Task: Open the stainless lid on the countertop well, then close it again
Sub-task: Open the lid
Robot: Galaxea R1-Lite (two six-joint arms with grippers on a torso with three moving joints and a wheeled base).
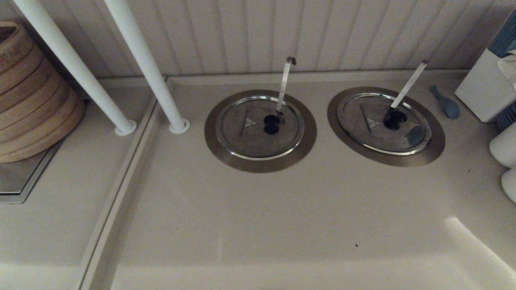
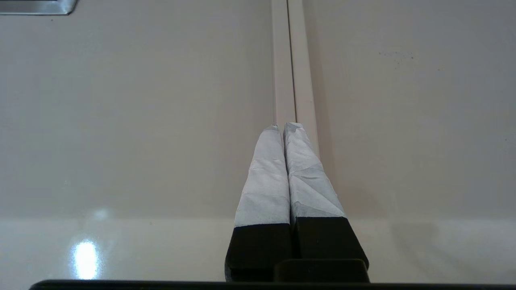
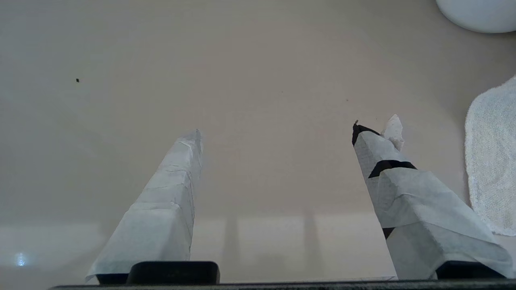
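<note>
From the head camera you see the stainless lid (image 1: 384,123) lying flat and closed on the countertop well (image 1: 435,147), the right-hand one of two ringed wells on the beige counter (image 1: 258,225). Its straight utensil handle (image 1: 408,84) slants up and to the right from beside the black double knob (image 1: 394,119). The twin lid (image 1: 259,127), to its left, carries an upright hook-tipped handle (image 1: 285,82). Neither arm shows here. In your left wrist view, the left gripper (image 2: 287,126) has its taped fingers (image 2: 266,181) pressed together, holding nothing, above the counter seam (image 2: 291,60). In your right wrist view, the right gripper (image 3: 276,131) is spread wide and empty over bare counter, with a white cloth (image 3: 492,161) near one finger.
</note>
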